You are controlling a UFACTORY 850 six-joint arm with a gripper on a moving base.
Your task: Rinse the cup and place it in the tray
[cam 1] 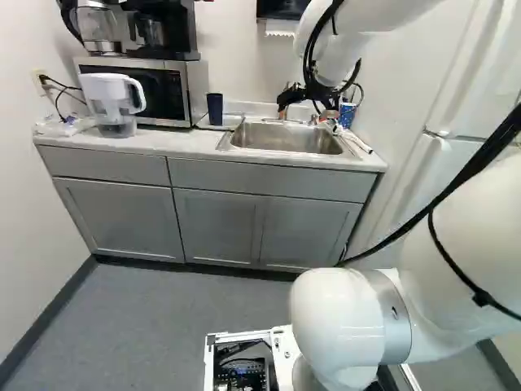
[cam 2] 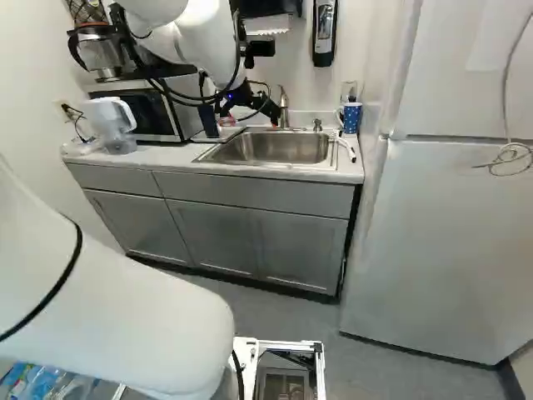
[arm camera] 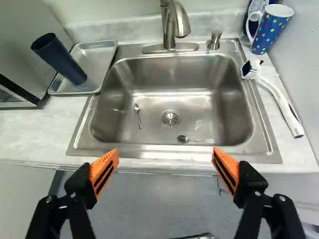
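Gripper (arm camera: 165, 151) wide apart, with nothing between its orange pads, points down toward the front of the sink (arm camera: 172, 94). The dark blue cup (arm camera: 59, 58) stands upright in the tray (arm camera: 103, 52), between the sink and the microwave (cam 1: 155, 88); I take it as the one meant, though a dotted mug (arm camera: 270, 30) stands at the sink's other side, beyond the brush (arm camera: 279, 99). Whether the cup has been rinsed, the pictures cannot tell. It looks like thin, hard plastic, so probably light and fairly stiff, and likely slick when wet. Tall for its width, it could tip if nudged near the rim; I would take it around the side walls, about halfway up, with one pad on either side and a modest squeeze. The arm (cam 2: 204, 46) reaches high and forward from its base, then bends down at the wrist, leaving the gripper above the front of the sink, short of the faucet (arm camera: 174, 25) and to one side of the cup.
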